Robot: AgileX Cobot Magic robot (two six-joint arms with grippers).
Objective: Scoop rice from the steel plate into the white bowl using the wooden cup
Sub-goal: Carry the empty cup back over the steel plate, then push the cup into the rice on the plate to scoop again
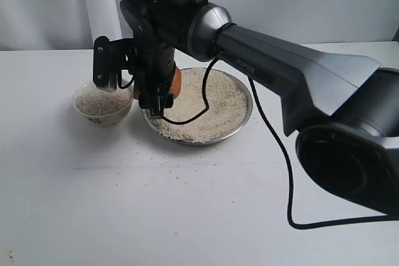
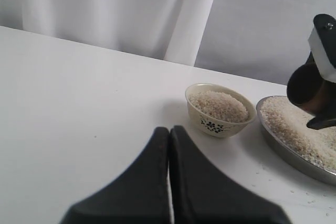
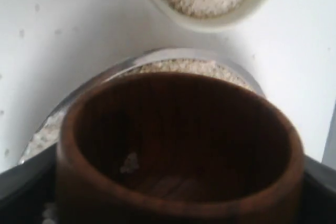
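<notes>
My right gripper (image 1: 159, 101) is shut on the wooden cup (image 1: 177, 82), holding it just above the left side of the steel plate (image 1: 246, 113). In the right wrist view the cup (image 3: 178, 129) is dark inside with only a few grains, above the plate's rim (image 3: 157, 55). A heap of rice (image 1: 206, 101) fills the plate. The white bowl (image 1: 103, 113) stands left of the plate, full of rice (image 2: 218, 104). The left wrist view shows the bowl (image 2: 218, 124), the cup (image 2: 307, 87) and the plate (image 2: 286, 153). My left gripper (image 2: 169, 129) is shut on nothing, over bare table.
Loose grains (image 1: 181, 169) lie scattered on the white table in front of the plate. A black cable (image 1: 283, 172) trails from the right arm across the table. A white curtain (image 2: 131, 9) hangs at the back.
</notes>
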